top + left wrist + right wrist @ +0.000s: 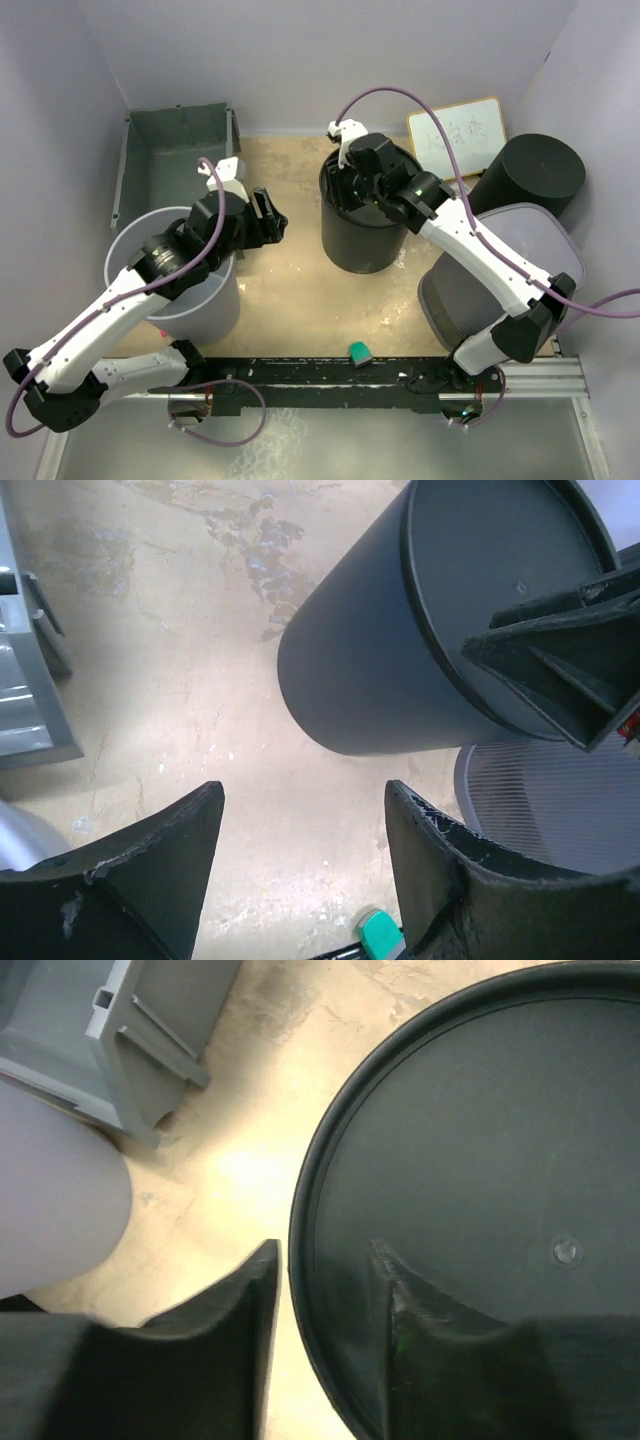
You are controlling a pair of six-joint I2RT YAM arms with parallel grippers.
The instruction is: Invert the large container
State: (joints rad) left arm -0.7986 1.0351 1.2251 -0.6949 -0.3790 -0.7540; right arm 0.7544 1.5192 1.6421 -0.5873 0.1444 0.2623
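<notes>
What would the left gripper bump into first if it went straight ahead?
Most likely the black round bin, standing straight ahead of the left gripper. If it slopes downward, it could touch the table first; depth is unclear.

- Plain, pale walls closed in the work area on three sides.
- The tan tabletop was stained and scuffed, with a bright patch of light near its middle.
- A small whiteboard bearing handwriting sat by the back wall.
</notes>
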